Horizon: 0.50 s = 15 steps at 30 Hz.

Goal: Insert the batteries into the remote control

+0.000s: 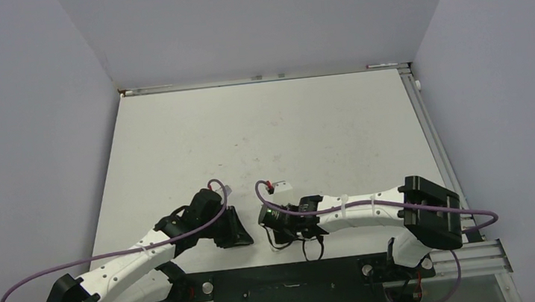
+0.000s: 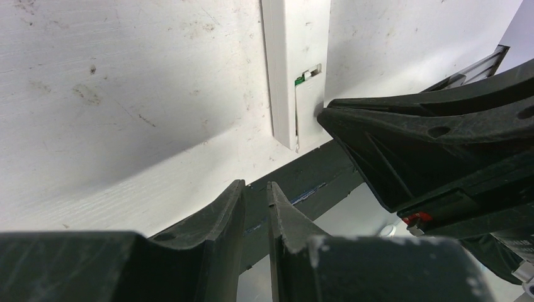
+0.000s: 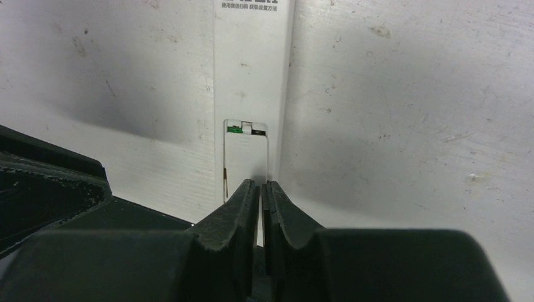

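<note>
The remote control (image 3: 252, 75) is a slim white bar flat on the table, recess face up. Its white battery cover (image 3: 247, 160) has a gap at its far end, with something green inside. My right gripper (image 3: 260, 184) is shut, its tips against the cover's near end. In the left wrist view the remote (image 2: 296, 56) lies ahead, and the right gripper (image 2: 428, 138) touches its near end. My left gripper (image 2: 255, 185) is shut, empty, and short of the remote. From above both grippers (image 1: 237, 233) (image 1: 266, 222) sit close together. The batteries are hidden.
The black mounting plate (image 1: 286, 288) runs along the table's near edge, just behind both grippers, and shows in the left wrist view (image 2: 308, 179). Purple cables (image 1: 216, 186) loop over both wrists. Grey walls enclose the white table (image 1: 261, 121) on three sides.
</note>
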Each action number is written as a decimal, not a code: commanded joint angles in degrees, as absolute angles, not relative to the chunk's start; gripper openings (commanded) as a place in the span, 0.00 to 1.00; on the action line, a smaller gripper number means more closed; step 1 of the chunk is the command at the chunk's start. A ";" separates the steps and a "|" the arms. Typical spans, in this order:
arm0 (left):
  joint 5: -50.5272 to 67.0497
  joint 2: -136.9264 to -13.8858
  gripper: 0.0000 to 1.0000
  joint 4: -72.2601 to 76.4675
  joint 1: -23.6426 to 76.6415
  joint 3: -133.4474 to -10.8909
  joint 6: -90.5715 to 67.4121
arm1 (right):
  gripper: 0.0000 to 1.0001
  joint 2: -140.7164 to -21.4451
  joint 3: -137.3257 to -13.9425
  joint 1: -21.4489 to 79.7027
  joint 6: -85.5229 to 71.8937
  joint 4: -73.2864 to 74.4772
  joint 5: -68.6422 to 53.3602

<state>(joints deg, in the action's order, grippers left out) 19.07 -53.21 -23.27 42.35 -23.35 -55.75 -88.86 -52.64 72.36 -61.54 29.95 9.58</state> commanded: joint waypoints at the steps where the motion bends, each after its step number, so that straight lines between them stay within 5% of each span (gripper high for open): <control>1: 19.25 -52.69 0.16 -20.94 42.62 -23.13 -56.17 | 0.10 -89.52 -52.82 72.42 -61.26 28.46 9.76; 15: 19.47 -52.56 0.16 -20.83 42.62 -23.03 -56.34 | 0.09 -90.22 -52.73 72.51 -61.28 27.55 9.04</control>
